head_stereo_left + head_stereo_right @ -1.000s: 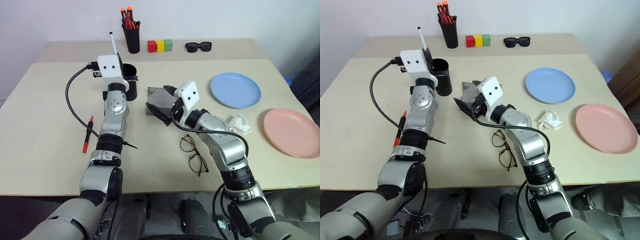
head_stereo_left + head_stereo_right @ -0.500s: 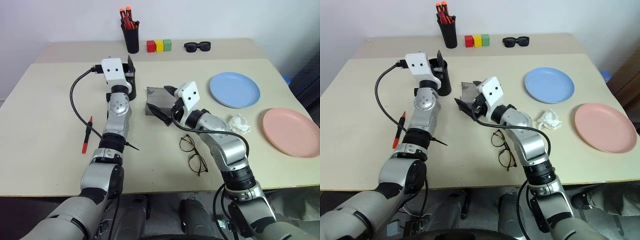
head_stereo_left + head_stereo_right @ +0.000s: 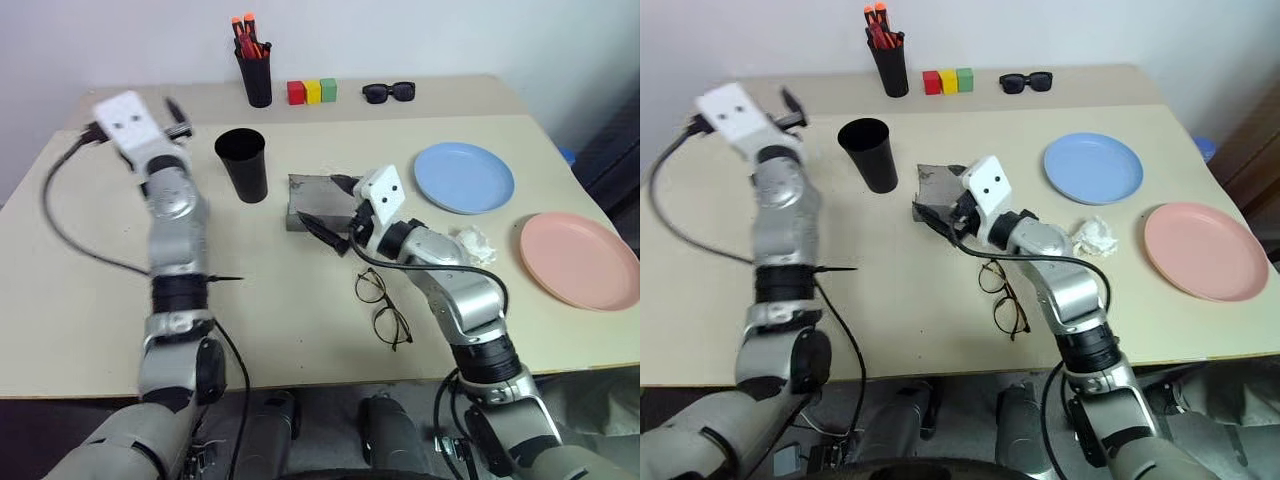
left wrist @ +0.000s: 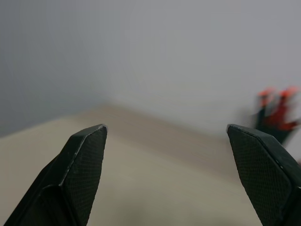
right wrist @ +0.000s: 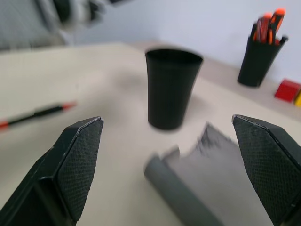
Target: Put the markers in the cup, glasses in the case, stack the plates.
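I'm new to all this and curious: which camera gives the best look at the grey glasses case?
The left eye view: the case lies whole, lid open. In the right eye view the right gripper hides part of it; the right wrist view cuts it off.

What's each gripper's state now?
Left gripper: open, fingers wide apart, holding nothing.
Right gripper: open, holding nothing, poised at the grey case.

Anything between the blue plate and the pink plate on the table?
No object: bare tabletop separates the blue plate from the pink plate in both eye views. A crumpled white tissue lies nearby, off that line, toward the right arm.
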`<state>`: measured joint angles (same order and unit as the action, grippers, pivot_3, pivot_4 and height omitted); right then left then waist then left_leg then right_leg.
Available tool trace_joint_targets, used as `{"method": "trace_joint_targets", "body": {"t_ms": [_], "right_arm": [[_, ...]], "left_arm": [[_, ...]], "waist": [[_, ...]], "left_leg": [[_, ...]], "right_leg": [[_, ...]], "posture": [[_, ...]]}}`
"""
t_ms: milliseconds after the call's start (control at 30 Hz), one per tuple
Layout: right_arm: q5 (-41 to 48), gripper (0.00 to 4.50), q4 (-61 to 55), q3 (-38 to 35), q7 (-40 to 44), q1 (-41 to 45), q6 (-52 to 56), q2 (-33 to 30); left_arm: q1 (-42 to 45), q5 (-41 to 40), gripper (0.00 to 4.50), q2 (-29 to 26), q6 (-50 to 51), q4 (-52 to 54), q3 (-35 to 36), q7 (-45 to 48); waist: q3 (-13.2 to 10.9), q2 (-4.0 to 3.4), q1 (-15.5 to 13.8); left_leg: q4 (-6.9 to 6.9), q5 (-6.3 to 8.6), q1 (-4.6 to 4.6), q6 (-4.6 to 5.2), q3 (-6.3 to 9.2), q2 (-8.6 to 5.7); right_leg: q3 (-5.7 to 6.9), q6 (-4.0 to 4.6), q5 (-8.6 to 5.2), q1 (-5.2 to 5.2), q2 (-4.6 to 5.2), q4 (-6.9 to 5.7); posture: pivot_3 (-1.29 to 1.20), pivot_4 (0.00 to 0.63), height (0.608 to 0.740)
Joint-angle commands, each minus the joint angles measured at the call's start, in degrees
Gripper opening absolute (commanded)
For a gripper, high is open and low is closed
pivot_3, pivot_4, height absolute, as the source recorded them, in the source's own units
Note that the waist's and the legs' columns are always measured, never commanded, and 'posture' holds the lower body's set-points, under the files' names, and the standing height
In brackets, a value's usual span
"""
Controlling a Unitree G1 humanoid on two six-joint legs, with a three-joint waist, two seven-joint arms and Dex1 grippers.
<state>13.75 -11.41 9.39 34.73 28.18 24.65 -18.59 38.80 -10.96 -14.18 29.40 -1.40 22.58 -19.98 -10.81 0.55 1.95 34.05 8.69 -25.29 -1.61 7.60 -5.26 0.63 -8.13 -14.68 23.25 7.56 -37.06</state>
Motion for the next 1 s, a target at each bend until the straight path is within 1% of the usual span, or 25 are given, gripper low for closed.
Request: {"method": "trace_joint_targets", "body": {"t_ms": [33, 133, 167, 200, 267, 367, 467, 533, 567, 633, 800, 833, 867, 900, 933, 967, 1000], "right_arm": [[2.31, 4.5, -2.49, -1.77, 3.95, -0.49, -0.02, -2.66], [2.94, 4.5, -1.37, -2.32, 6.22, -0.59, -0.18, -4.68], [3.1, 4.5, -1.01, -2.25, 7.36, -0.59, -0.22, -5.39], [3.21, 4.5, -0.79, -2.17, 8.12, -0.59, -0.24, -5.84], [3.56, 4.5, -0.7, -1.98, 9.65, -0.68, -0.11, -6.69], [5.23, 4.5, -2.4, -1.38, 13.76, -1.82, 1.57, -9.23], [6.61, 4.5, -4.97, -0.85, 18.08, -4.27, 2.35, -12.82], [6.63, 4.5, -5.65, -0.91, 18.77, -5.56, 2.17, -13.88], [6.24, 4.5, -5.61, -1.03, 18.32, -6.03, 1.8, -13.91], [5.83, 4.5, -5.61, -1.14, 17.83, -6.58, 1.39, -13.8], [5.72, 4.5, -6.28, -1.07, 17.23, -7.79, 1.1, -13.65], [5.71, 4.5, -6.37, -1.04, 17.16, -7.93, 1.06, -13.65], [5.62, 4.5, -6.47, -0.97, 17.11, -8.17, 1.01, -13.72], [5.55, 4.5, -6.6, -0.92, 17.05, -8.33, 1.0, -13.77], [5.51, 4.5, -6.68, -0.9, 16.99, -8.41, 1.04, -13.8], [5.45, 4.5, -6.75, -0.89, 16.96, -8.42, 1.06, -13.83], [5.37, 4.5, -6.78, -0.9, 16.92, -8.36, 0.97, -13.83]], "left_arm": [[-5.01, -7.54, 4.17, -4.29, 23.0, 13.29, 1.47, 5.74], [-9.08, -12.56, 4.17, -9.84, 39.8, 19.42, 2.12, 11.56], [-9.19, -13.58, 4.17, -11.0, 48.01, 19.71, 3.68, 12.71], [-8.97, -14.07, 4.17, -11.61, 53.76, 19.78, 4.91, 13.42], [-8.35, -13.57, 4.17, -12.36, 61.06, 19.65, 6.07, 13.88], [-10.34, -14.87, 4.17, -15.79, 63.1, 18.66, 2.59, 14.13], [-10.91, -16.57, 4.17, -17.2, 63.1, 17.6, 0.86, 14.44], [-11.25, -17.44, 4.17, -17.79, 63.1, 16.8, -0.47, 14.66], [-11.22, -17.58, 3.94, -17.61, 63.1, 15.92, -0.62, 14.52], [-11.0, -17.85, 3.32, -17.28, 63.1, 14.46, -0.32, 14.0], [-9.93, -17.69, 0.82, -16.61, 63.1, 12.33, 0.79, 12.99], [-9.81, -17.59, 0.23, -16.57, 63.1, 12.15, 0.86, 12.85], [-8.92, -16.74, 0.11, -15.77, 63.1, 12.24, 1.77, 12.62], [-7.76, -15.55, 0.11, -14.52, 62.37, 12.93, 3.21, 12.34], [-6.97, -14.72, 0.11, -13.19, 59.25, 13.86, 4.67, 11.96], [-6.51, -13.88, 0.11, -11.44, 53.74, 15.1, 6.22, 11.46], [-6.58, -12.91, 0.11, -9.96, 45.22, 16.49, 6.95, 11.59]], "waist": [[0.0, 0.0, -0.01], [-0.01, 0.02, -0.05], [-0.01, 0.02, -0.07], [0.0, 0.01, -0.04], [0.0, 0.01, 0.16], [0.0, 0.02, 0.21], [0.0, 0.02, -0.18], [0.0, 0.02, -0.77], [0.0, 0.02, -0.86], [0.0, 0.02, -1.04], [0.01, 0.02, -1.1], [0.01, 0.02, -1.07], [0.02, 0.02, -1.06], [0.01, 0.02, -1.16], [0.01, 0.02, -1.22], [0.01, 0.03, -1.27], [-0.01, 0.06, -1.38]], "left_leg": [[0.01, -0.01, 0.0, -0.01, 0.01, 0.0], [0.08, -0.06, 0.0, -0.1, 0.04, 0.02], [0.09, -0.06, 0.01, -0.11, 0.05, 0.04], [0.09, -0.06, 0.02, -0.12, 0.07, 0.06], [0.08, -0.06, 0.05, -0.12, 0.07, 0.06], [0.05, -0.06, 0.05, -0.13, 0.07, 0.07], [0.03, -0.05, 0.05, -0.15, 0.07, 0.11], [0.03, -0.04, 0.04, -0.17, 0.06, 0.11], [0.03, -0.01, 0.04, -0.22, 0.03, 0.11], [0.03, 0.02, 0.04, -0.26, 0.01, 0.14], [0.02, 0.03, 0.04, -0.27, -0.01, 0.16], [0.01, 0.03, 0.04, -0.28, -0.01, 0.16], [0.01, 0.03, 0.04, -0.27, -0.02, 0.16], [0.0, 0.03, 0.04, -0.27, -0.03, 0.16], [0.0, 0.03, 0.04, -0.27, -0.02, 0.16], [0.01, 0.02, 0.03, -0.27, -0.02, 0.16], [0.02, 0.03, 0.02, -0.27, -0.02, 0.16]], "right_leg": [[0.0, 0.0, 0.0, 0.0, 0.0, -0.04], [0.01, 0.02, 0.0, 0.0, -0.03, -0.12], [0.01, 0.03, 0.0, -0.01, -0.05, -0.11], [0.01, 0.05, 0.01, -0.02, -0.06, -0.12], [0.0, 0.05, 0.0, -0.02, -0.07, -0.12], [0.0, 0.04, 0.0, 0.0, -0.07, -0.11], [-0.02, 0.05, 0.0, 0.0, -0.06, -0.09], [-0.04, 0.06, 0.0, 0.01, -0.05, -0.06], [-0.05, 0.06, 0.0, 0.01, -0.03, -0.05], [-0.09, 0.07, -0.01, 0.02, -0.02, -0.03], [-0.11, 0.07, -0.01, 0.05, 0.0, -0.02], [-0.11, 0.08, -0.01, 0.06, 0.0, -0.03], [-0.12, 0.08, -0.01, 0.06, 0.0, -0.03], [-0.13, 0.08, -0.01, 0.06, 0.0, -0.03], [-0.13, 0.08, -0.01, 0.06, 0.0, -0.03], [-0.13, 0.07, -0.01, 0.06, 0.0, -0.02], [-0.13, 0.07, -0.01, 0.06, 0.02, -0.01]], "posture": [[0.0, 0.15, 0.74], [0.0, 0.15, 0.74], [0.0, 0.15, 0.74], [0.0, 0.15, 0.74], [0.0, 0.15, 0.74], [0.0, 0.15, 0.74], [0.0, 0.15, 0.74], [0.0, 0.15, 0.74], [0.0, 0.15, 0.74], [0.0, 0.15, 0.74], [0.0, 0.15, 0.74], [0.0, 0.15, 0.74], [0.0, 0.15, 0.74], [0.0, 0.15, 0.74], [0.0, 0.15, 0.74], [0.0, 0.15, 0.74], [0.0, 0.15, 0.74]]}}
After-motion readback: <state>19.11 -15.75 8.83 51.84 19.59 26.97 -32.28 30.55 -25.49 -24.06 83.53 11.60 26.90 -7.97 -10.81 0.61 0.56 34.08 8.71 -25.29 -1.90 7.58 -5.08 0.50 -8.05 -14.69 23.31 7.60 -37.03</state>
